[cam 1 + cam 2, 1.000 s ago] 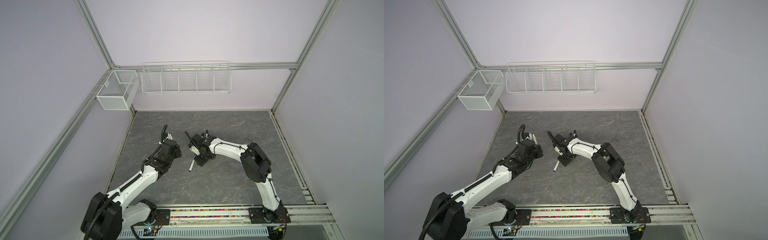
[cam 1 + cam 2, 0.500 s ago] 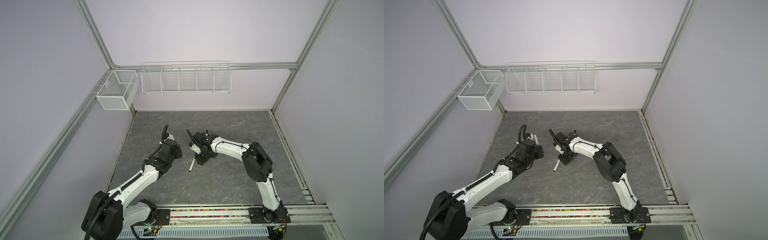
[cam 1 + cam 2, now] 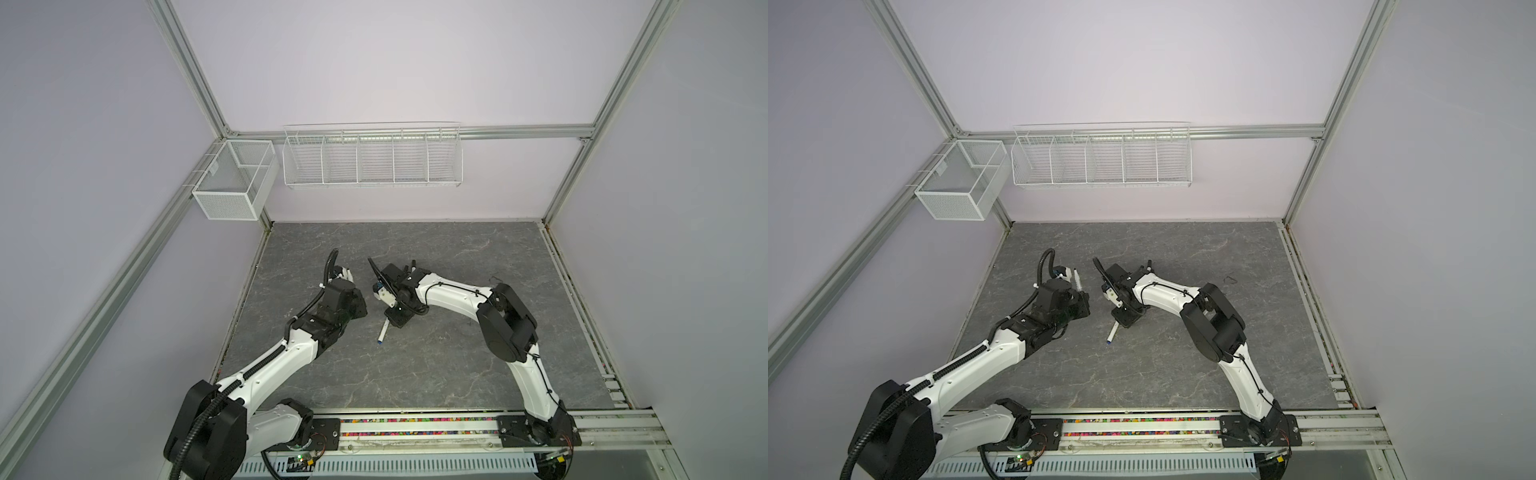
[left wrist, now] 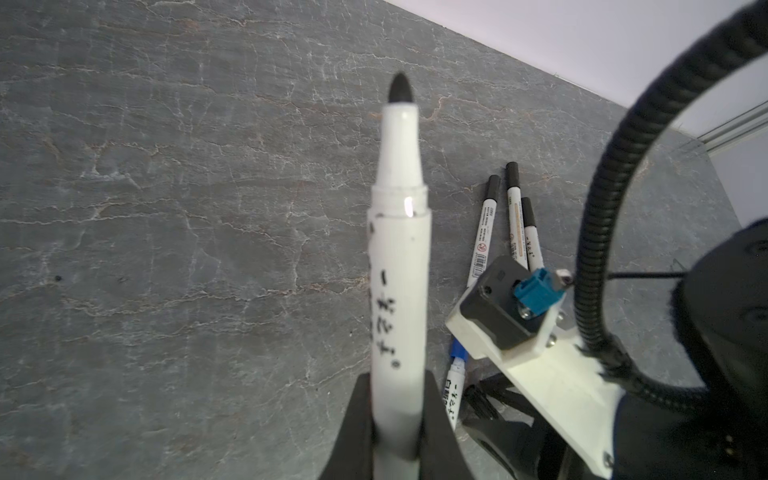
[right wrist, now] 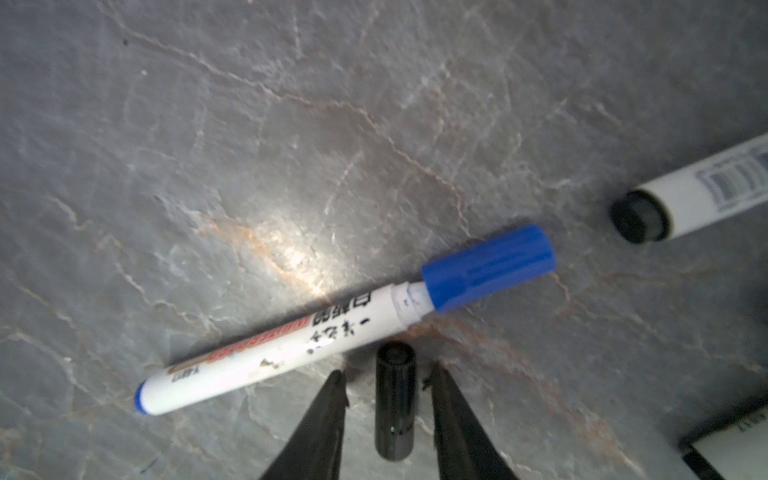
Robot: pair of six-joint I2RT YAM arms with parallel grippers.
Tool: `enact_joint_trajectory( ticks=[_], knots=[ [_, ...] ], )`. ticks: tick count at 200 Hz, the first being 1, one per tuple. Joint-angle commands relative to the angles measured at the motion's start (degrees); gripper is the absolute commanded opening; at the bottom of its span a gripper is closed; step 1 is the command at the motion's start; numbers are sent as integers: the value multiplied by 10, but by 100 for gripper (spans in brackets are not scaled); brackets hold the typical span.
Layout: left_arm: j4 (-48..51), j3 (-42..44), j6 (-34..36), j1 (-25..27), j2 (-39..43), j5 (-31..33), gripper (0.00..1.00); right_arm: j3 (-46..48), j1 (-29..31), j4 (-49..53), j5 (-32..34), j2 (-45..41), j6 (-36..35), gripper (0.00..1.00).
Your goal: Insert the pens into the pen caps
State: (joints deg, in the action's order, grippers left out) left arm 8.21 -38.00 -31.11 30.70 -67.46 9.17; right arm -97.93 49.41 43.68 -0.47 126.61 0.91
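Jaws of the right claw [image 5: 386,372] were set partly open, one on either side of a black cap [image 5: 395,407] lying flat on the table [image 5: 249,124]. A gap was visible on each side, and nothing was gripped yet. This straddle was judged a setup for pinching the cap across its width. Just beyond the cap's end, the blue pen [image 5: 291,336] was seen lying crosswise with its blue cap on. The left claw [image 4: 397,386] was clamped on an uncapped black pen [image 4: 399,249], tip kept free, presumably to receive that cap. Three more pens [image 4: 509,224] were grouped farther off.
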Motion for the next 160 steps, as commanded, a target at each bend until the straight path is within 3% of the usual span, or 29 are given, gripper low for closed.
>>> enact_joint_trajectory(
  ticks=[1,20,42,70,97,125,160],
  knots=[
    [-13,6,11,-2,-6,-16,0,6,4,5,25,15,-14,29],
    [-17,4,27,-2,-9,-44,0,29,-6,-20,14,-8,2,18],
    [-29,3,47,-2,-18,-91,0,70,-39,-58,-20,-64,41,13],
    [-53,4,68,-1,-35,-165,0,144,-93,-133,-81,-165,97,11],
    [-78,-1,78,9,-54,-230,0,216,-149,-266,-215,-245,169,12],
    [-77,-17,102,43,-70,-248,0,224,-169,-354,-301,-261,225,12],
    [-72,-30,118,65,-86,-253,0,208,-168,-426,-341,-249,277,12]
  ],
)
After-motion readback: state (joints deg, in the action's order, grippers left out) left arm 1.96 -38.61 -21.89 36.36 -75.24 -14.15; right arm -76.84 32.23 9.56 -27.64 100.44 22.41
